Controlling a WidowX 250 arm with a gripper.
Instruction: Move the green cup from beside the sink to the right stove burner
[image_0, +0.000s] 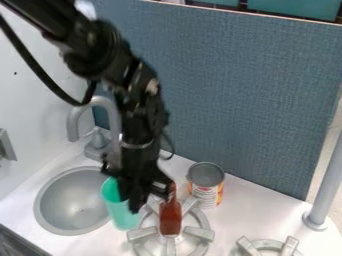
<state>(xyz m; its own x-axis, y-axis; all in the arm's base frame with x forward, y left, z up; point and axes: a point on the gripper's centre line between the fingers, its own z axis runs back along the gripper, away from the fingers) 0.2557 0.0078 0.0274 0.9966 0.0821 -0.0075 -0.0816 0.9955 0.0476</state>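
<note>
My black gripper (151, 197) hangs low over the back left of the stove burner, its fingers closed. They are at the right side of a teal cup (121, 210), in front of part of it; whether they touch it, I cannot tell. The gripper's body is close to the neck of a reddish-brown bottle (170, 219). The bottle is over the burner grate (198, 232). Behind it and to the right, a can (206, 186) with a white, red and yellow label stands upright on the white counter (257, 212).
A round metal sink (50, 202) is at the left, with a grey faucet (75, 122) behind it. A second burner (268, 246) is at the lower right, near a grey post (324, 185). A blue-grey panel (234, 100) rises behind the counter.
</note>
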